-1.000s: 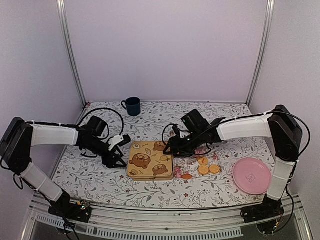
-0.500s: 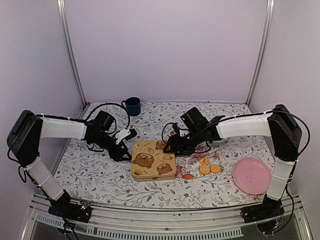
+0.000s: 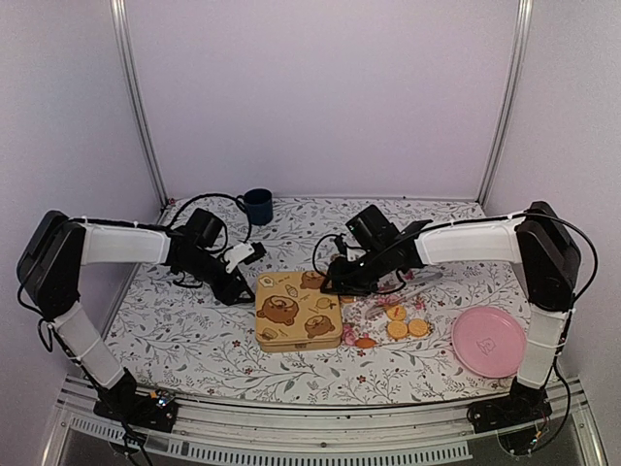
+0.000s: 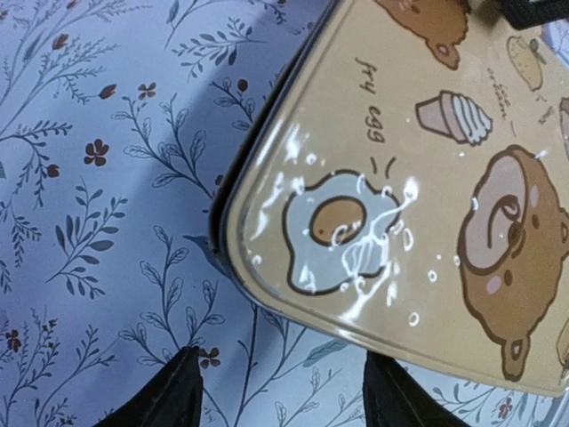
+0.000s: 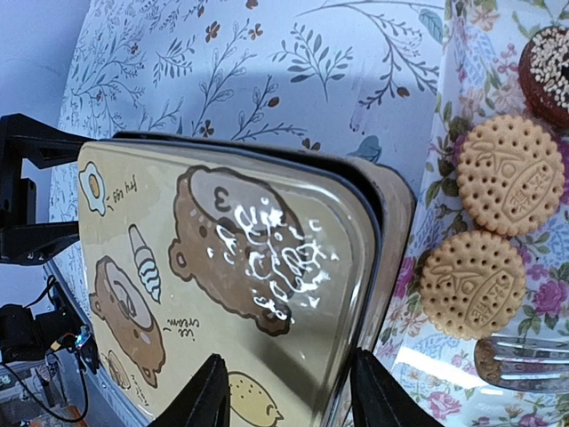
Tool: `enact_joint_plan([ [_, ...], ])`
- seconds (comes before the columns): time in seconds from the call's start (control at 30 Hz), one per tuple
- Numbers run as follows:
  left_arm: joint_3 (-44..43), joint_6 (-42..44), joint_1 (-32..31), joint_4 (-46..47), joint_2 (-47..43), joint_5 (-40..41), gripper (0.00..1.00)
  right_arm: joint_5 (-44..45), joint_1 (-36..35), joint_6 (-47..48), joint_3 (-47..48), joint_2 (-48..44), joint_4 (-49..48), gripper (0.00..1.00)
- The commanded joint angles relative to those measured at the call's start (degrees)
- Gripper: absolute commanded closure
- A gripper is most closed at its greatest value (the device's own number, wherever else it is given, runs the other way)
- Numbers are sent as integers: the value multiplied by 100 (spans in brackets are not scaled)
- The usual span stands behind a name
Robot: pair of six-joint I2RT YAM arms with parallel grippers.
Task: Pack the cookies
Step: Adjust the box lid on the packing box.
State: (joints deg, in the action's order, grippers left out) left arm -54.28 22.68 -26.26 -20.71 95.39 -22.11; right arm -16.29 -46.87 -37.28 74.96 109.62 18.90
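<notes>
Floral cloth is covering the table (image 3: 194, 340), and on it the cookie tin (image 3: 298, 311) is sitting with its lid on, cookies (image 3: 406, 322) lying just to its right beside a fork (image 5: 524, 363). Both arms are flanking the tin: the left gripper (image 4: 280, 391) is standing spread, the tin's rounded corner lying just ahead of its jaws, not between them; the right gripper (image 5: 289, 391) is parted too, with the tin's cookie-side edge sitting ahead of its gap, seemingly lined up for the lid. Whether either finger is touching metal is unclear. Further right a pink plate (image 3: 490, 342) is resting; behind, a dark mug (image 3: 257, 206) is leaving open room.
</notes>
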Motion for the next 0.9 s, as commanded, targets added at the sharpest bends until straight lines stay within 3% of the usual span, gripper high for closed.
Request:
enact_joint_plan([
  [0.0, -153, 26, 137, -50, 125, 357, 36, 396, -21, 55, 245, 42, 20, 53],
  [0.43, 294, 857, 684, -889, -673, -467, 25, 961, -16, -183, 224, 92, 95, 48],
  [0.57, 370, 593, 872, -758, -759, -600, 23, 1090, -9, -82, 364, -268, 172, 32],
  [0.6, 360, 476, 992, -672, -764, -662, 20, 1149, 12, -30, 415, -367, 235, 25],
  [0.67, 340, 226, 1264, -311, -791, -747, 2, 1278, 106, 86, 471, -620, 387, 6],
  [0.7, 339, 81, 1470, -145, -827, -754, 1, 1325, 173, 137, 469, -730, 452, 0],
  [0.87, 652, -689, 2390, 1104, -1173, -965, 1, 1816, 603, 390, 25, -1496, 602, 1],
])
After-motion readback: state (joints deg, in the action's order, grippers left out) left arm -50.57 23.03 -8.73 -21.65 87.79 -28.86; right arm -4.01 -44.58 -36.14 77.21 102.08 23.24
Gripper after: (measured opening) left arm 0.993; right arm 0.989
